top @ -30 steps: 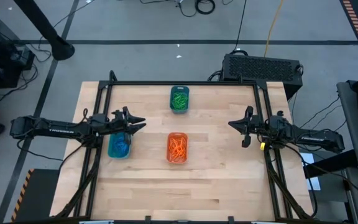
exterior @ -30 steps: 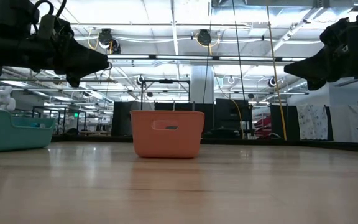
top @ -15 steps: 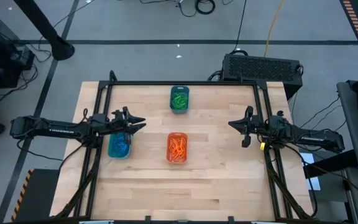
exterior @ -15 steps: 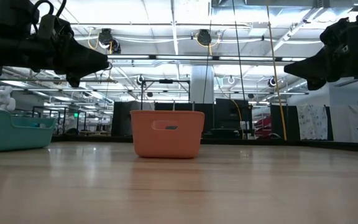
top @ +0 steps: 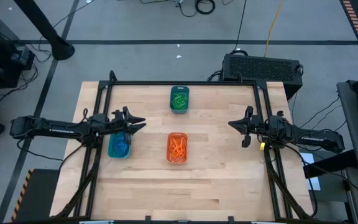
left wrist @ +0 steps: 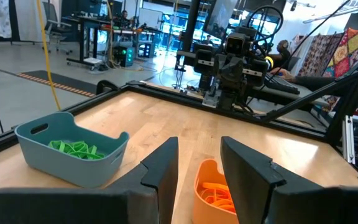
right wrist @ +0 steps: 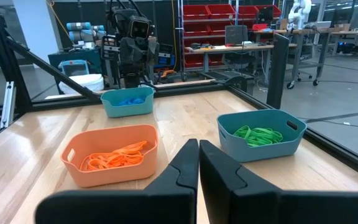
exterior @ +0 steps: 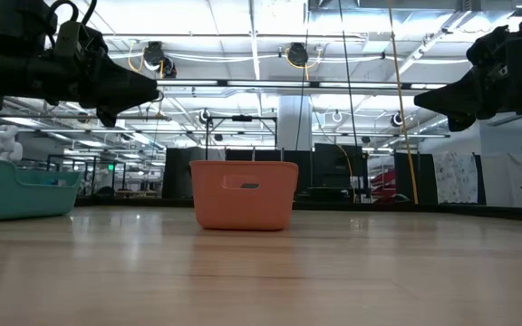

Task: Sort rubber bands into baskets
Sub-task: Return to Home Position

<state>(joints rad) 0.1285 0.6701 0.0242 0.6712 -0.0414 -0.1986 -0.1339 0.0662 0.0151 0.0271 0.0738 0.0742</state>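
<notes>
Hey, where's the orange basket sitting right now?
In the high view, the orange basket sits near the middle of the table, with the teal basket beyond it toward the far edge and the blue basket at its left.

1. In the high view we look straight down from well above, taking in the whole table (top: 216, 180), the left arm (top: 55, 129) and the right arm (top: 309, 138).
2. In the low view we sit at table-top height, looking level across the boards into the hall, with the orange basket (exterior: 244, 194) ahead.
3. In the left wrist view we face across the table toward the right arm.
4. In the right wrist view we face back toward the left arm. Both wrist views share the orange basket and the dark teal basket (right wrist: 261, 134).
</notes>
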